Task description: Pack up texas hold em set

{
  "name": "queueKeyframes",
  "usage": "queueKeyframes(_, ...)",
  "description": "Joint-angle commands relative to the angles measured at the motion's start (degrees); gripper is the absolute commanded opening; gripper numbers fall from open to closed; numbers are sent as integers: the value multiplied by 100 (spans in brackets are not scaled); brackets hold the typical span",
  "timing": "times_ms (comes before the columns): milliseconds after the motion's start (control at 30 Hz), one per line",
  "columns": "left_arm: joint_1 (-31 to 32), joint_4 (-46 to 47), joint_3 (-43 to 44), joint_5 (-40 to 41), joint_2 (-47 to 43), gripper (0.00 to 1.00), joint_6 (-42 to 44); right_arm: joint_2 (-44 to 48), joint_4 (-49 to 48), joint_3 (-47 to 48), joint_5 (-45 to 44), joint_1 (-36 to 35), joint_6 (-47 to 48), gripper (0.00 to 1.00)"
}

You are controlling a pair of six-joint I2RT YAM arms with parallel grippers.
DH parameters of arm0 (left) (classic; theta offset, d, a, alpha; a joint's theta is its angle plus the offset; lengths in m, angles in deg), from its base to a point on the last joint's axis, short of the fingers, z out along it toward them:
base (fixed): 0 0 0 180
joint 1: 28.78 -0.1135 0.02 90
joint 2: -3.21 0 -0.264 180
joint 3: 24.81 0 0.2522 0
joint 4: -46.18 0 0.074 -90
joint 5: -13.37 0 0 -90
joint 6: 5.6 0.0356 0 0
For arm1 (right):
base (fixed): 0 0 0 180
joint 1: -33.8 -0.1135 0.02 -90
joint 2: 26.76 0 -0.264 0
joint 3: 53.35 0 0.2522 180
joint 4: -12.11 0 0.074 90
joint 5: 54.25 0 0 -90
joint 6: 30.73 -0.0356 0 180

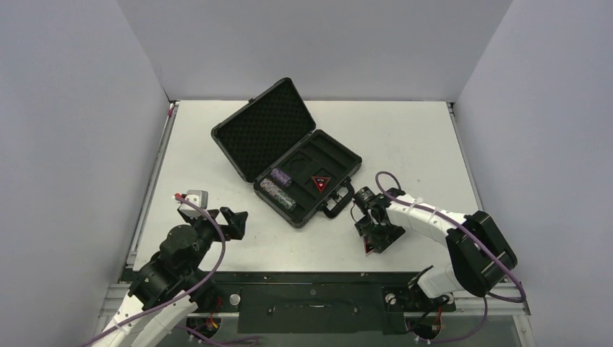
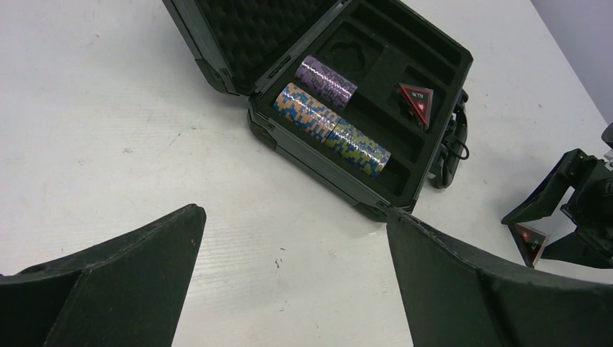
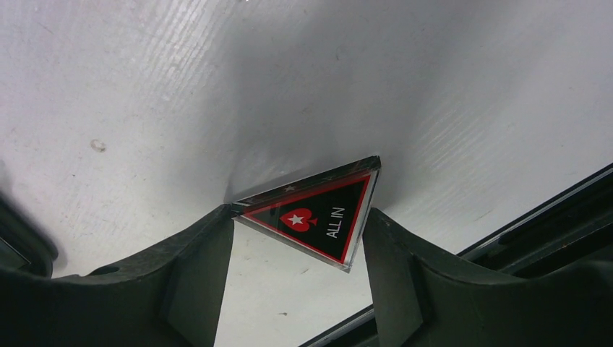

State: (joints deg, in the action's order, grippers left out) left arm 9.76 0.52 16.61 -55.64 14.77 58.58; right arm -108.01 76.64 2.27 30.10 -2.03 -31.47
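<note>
The black briefcase (image 1: 249, 123) lies open mid-table, lid back, foam showing. Three chip stacks lie in its slots: purple (image 2: 325, 78), blue-orange (image 2: 307, 112) and green (image 2: 361, 148). One red-and-black triangular token (image 2: 416, 101) sits in a recess of the case. A second token (image 3: 311, 220), marked ALL IN, is on the table near the front edge. My right gripper (image 3: 298, 215) has a finger against each side of it. My left gripper (image 2: 294, 212) hovers open and empty over bare table, left of the case.
The case's handle (image 1: 338, 202) sticks out toward the right arm. Grey walls close in the table on three sides. A black rail (image 3: 535, 217) runs along the table's front edge, just beside the right gripper.
</note>
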Motion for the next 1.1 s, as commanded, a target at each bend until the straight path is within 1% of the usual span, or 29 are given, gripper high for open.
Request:
queueKeyframes(0, 21, 148, 105, 86, -160, 96, 87, -204, 148, 248, -217, -108, 88, 32)
queueKeyframes(167, 22, 176, 82, 76, -208, 96, 125, -243, 348, 812, -376, -144, 315, 18)
queueKeyframes(333, 19, 192, 81, 18, -157, 96, 130, -348, 714, 1638, -661, -298, 486, 5)
queueKeyframes(500, 21, 205, 73, -18, -153, 96, 137, -583, 1120, 2625, -985, -438, 699, 4)
queueKeyframes(667, 18, 220, 71, -79, -132, 96, 165, -997, 1347, 3649, -1239, -506, 1197, 3)
queueKeyframes(800, 21, 230, 73, -122, -123, 96, 165, -1335, 1278, 4556, -1315, -520, 1654, 2)
queueKeyframes(1067, 65, 232, 64, -183, -120, 96, 165, -2016, 1091, 5795, -1167, -521, 2184, 0)
